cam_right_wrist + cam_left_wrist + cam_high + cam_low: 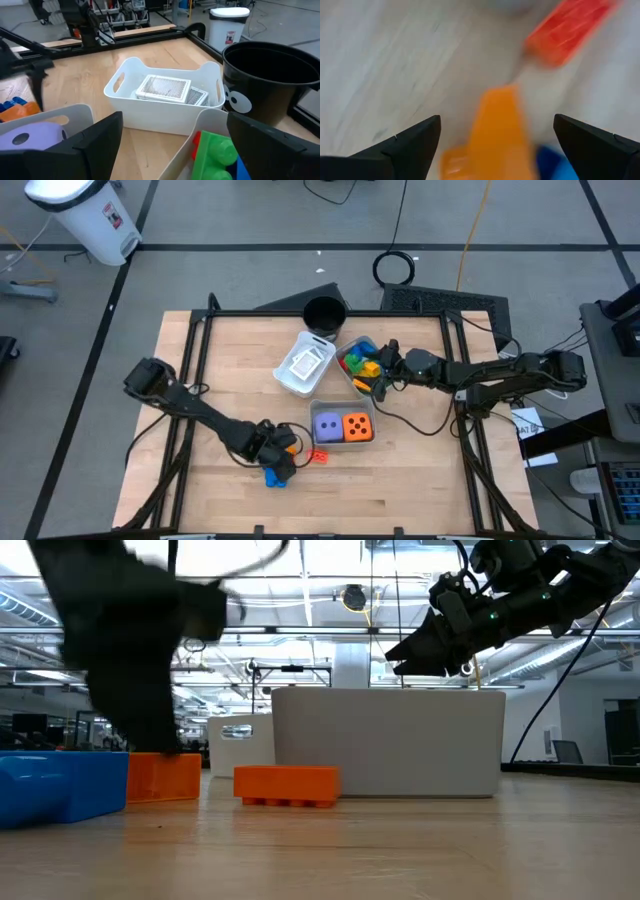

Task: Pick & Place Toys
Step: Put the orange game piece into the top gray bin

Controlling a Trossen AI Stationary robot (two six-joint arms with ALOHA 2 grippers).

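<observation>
near the table's middle: orange block (497,132) between the spread, open fingers of the left gripper (278,452); blue block (274,476) beside it, red block (319,455) near. purple die (327,426) and orange die (359,426) share a grey tray (341,406). right gripper (382,380), open, empty, above the tray of mixed blocks (357,361).

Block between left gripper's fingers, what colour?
Orange block, left gripper open around it; left wrist view.
</observation>
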